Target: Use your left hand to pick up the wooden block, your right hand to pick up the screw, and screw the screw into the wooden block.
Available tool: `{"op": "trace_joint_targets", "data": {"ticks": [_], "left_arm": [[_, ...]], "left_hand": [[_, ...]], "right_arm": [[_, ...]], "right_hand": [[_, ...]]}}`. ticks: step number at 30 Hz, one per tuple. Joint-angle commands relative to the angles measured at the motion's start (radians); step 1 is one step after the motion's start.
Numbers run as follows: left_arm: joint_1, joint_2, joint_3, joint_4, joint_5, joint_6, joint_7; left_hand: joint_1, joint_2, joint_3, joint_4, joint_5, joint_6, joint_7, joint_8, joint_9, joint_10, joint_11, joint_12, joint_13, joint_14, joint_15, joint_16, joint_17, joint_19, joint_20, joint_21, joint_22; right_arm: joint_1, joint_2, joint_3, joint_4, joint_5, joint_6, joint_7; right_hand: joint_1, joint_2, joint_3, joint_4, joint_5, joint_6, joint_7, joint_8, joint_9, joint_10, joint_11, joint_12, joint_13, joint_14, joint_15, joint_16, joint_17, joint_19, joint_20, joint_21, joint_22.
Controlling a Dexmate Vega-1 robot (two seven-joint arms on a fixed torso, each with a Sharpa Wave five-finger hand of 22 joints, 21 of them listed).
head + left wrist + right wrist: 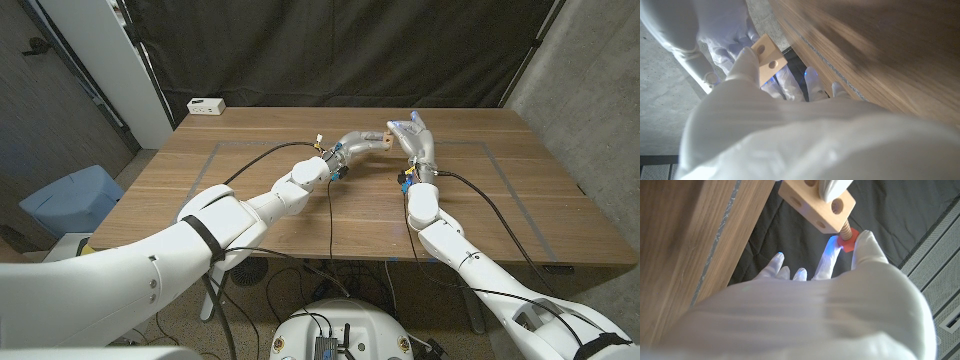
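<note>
Screw going into the block, far middle of the table.

Left hand [352,141] grips wooden block [818,202]; right hand [413,136] pinches screw [845,236]. Keep it straight, turning gently.

The wooden block [816,204] is pale, unfinished wood, smooth and matt, with clean drilled holes. The screw [845,236] has a tan ribbed shaft and a matt red head, plastic by its look. The table [260,185] is brown wood with streaked grain and a low sheen.
</note>
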Motion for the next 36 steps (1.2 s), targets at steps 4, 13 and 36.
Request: {"op": "trace_joint_targets", "data": {"ticks": [4, 13, 36], "left_arm": [[-0.001, -0.001, 0.0, 0.003, -0.003, 0.006, -0.003], [-0.002, -0.002, 0.0, 0.004, -0.005, 0.008, -0.004], [-0.002, 0.001, 0.0, 0.003, -0.007, 0.006, -0.008]], "left_hand": [[0.001, 0.006, 0.004, 0.006, 0.004, 0.011, -0.001, 0.009, 0.004, -0.002, -0.001, 0.002, 0.003, -0.005, 0.0, 0.004, 0.002, -0.002, -0.001, 0.002, 0.005], [0.001, 0.006, 0.004, 0.006, 0.003, 0.011, 0.0, 0.009, 0.004, -0.002, 0.0, 0.002, 0.003, -0.004, 0.001, 0.004, 0.002, -0.002, -0.001, 0.003, 0.005], [0.001, 0.007, 0.003, 0.006, 0.003, 0.011, 0.001, 0.009, 0.004, -0.003, 0.0, 0.002, 0.003, -0.004, 0.0, 0.004, 0.002, -0.002, -0.001, 0.002, 0.005]], "right_arm": [[0.004, 0.005, -0.005, 0.018, 0.005, 0.002, -0.003], [0.01, 0.008, -0.008, 0.031, 0.004, 0.009, -0.005], [0.008, 0.009, -0.017, 0.042, -0.015, 0.03, -0.018]], "right_hand": [[0.005, 0.013, -0.001, 0.004, 0.003, 0.015, -0.003, 0.006, 0.002, 0.006, -0.001, -0.006, 0.004, 0.006, -0.004, -0.001, 0.005, 0.002, -0.005, -0.002, 0.002], [0.005, 0.013, -0.001, 0.004, 0.003, 0.016, -0.002, 0.008, 0.002, 0.007, -0.001, -0.006, 0.004, 0.008, -0.004, -0.001, 0.005, 0.001, -0.005, -0.002, 0.002], [0.006, 0.014, -0.003, 0.003, 0.003, 0.023, -0.001, 0.014, 0.002, 0.017, -0.003, -0.004, 0.004, 0.015, -0.011, 0.0, 0.006, 0.003, -0.005, -0.002, 0.002]]}}
